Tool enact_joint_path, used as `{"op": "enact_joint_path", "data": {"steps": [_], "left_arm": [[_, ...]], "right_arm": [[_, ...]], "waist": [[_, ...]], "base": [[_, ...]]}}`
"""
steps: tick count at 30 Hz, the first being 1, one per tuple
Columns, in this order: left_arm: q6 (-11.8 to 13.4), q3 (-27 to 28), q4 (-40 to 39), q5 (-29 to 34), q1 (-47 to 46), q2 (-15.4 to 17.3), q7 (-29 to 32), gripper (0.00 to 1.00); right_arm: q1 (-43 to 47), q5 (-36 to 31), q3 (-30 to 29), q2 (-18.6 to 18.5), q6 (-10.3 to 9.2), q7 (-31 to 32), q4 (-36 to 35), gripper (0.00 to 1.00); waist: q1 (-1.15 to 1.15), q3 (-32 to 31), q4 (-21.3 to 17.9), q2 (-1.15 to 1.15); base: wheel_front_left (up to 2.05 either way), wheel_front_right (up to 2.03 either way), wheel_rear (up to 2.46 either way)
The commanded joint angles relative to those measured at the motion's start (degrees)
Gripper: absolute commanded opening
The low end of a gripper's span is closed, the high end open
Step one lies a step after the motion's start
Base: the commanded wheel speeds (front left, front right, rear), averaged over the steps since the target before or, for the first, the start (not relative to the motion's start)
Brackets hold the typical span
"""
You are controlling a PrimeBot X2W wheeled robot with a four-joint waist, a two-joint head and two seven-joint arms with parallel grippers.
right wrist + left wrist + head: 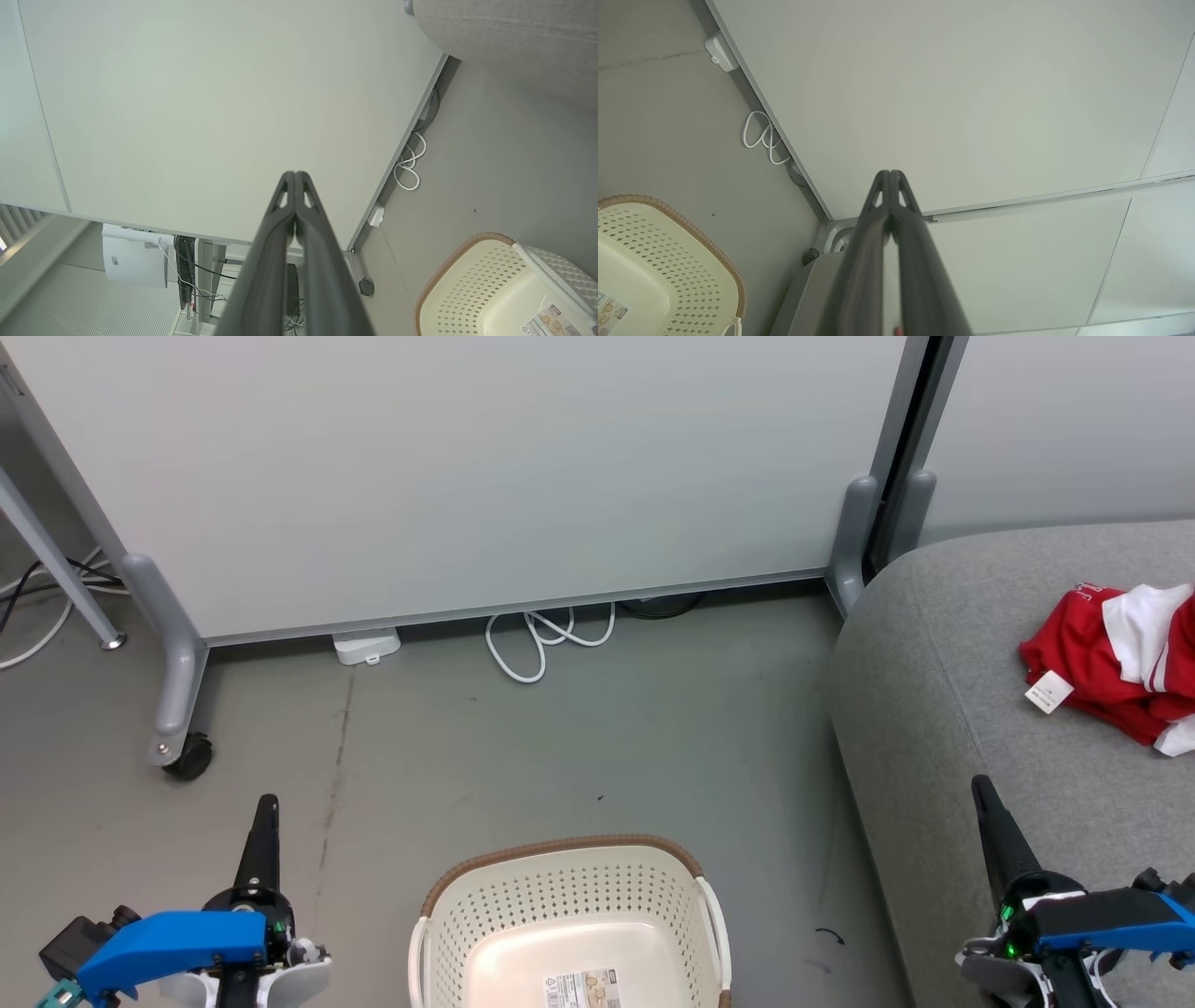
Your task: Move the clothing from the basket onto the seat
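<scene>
Basket (560, 891) 6 o'clock, label (583, 987) on bare bottom. Clothing (1111, 663) on seat (934, 709), 3 o'clock. Grey floor (653, 747), cable (541, 639) 12 o'clock. Left gripper (267, 807), right gripper (982, 791) pinched together, nothing held.

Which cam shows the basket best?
Head view: the basket sits front and centre, with its brown rim, both side handles and the label on its floor visible; the near end is cropped. Left wrist view catches one perforated corner at lower left, right wrist view one at lower right.

clothing (1120, 663): cut off at right edge | basket (560, 896): cut off at bottom edge
</scene>
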Motion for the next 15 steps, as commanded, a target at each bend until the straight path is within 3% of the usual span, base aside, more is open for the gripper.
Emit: {"op": "enact_joint_path", "data": {"steps": [1, 15], "left_arm": [[-0.2, 0.4, -0.5, -1.0, -1.1, 0.0, 0.4, 0.0], [-0.2, 1.2, -1.2, -6.4, -1.6, -0.1, 2.0, 0.0]], "right_arm": [[-1.1, 1.3, -0.2, 0.0, 0.03, 0.4, -0.5, 0.0], [-1.2, 7.4, -0.8, 0.0, 0.04, 1.5, -0.9, 0.0]], "waist": [[0.0, 0.0, 0.0, 0.0], [0.0, -0.3, -0.1, 0.0]], "base": [[0.0, 0.0, 0.0], [0.0, 0.0, 0.0]]}}
